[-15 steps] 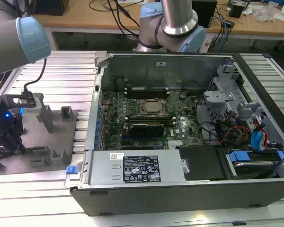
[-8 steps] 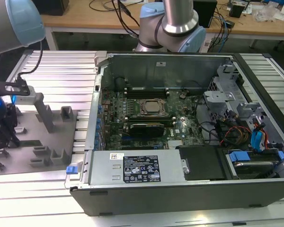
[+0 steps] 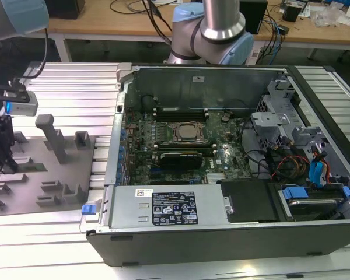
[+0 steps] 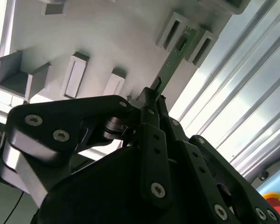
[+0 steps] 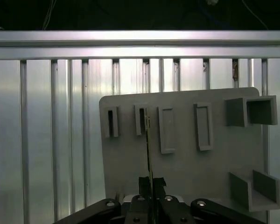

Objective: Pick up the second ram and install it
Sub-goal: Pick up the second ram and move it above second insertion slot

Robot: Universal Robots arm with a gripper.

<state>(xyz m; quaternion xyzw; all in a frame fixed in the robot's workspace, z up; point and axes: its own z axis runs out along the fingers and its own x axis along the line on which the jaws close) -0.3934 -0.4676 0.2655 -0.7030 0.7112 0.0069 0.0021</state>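
The second ram point(image 4: 175, 58) is a thin green board with a small dark chip near its far end. It shows edge-on as a narrow line point(image 5: 149, 149) in the first wrist view. Its far end sits between two raised blocks of the grey holder plate point(image 4: 107, 32) point(image 5: 186, 163). My gripper point(image 4: 154, 91) point(image 5: 151, 182) is shut on the near end of the stick, one black finger on each flat side. In the exterior view the gripper point(image 3: 4, 160) hangs over the holder plate point(image 3: 52, 175) at the far left, well away from the computer.
An open computer case point(image 3: 315, 233) lies at the exterior view's right, with the CPU socket point(image 3: 186, 133) and long black slots point(image 3: 181, 109) on its motherboard. The holder plate carries several raised blocks point(image 3: 52, 137). Ribbed aluminium table point(image 5: 46, 140) surrounds the plate.
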